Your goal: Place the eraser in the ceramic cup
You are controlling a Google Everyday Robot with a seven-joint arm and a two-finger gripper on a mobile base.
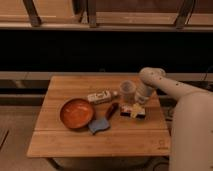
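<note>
The eraser (134,111), a small flat block with a pale face and dark edges, lies on the wooden table (100,142) right of centre. The ceramic cup (127,90), small and pale, stands upright just behind it. My gripper (142,98) hangs at the end of the white arm, immediately right of the cup and just above the eraser's far right end. It is open and nothing shows between its fingers. The eraser rests on the table, not lifted.
An orange bowl (77,113) sits at the left, with a blue pad (99,125) at its front right. A white labelled bottle (100,96) lies on its side behind the bowl. A reddish-brown oblong piece (112,109) lies left of the eraser. My white body fills the right edge.
</note>
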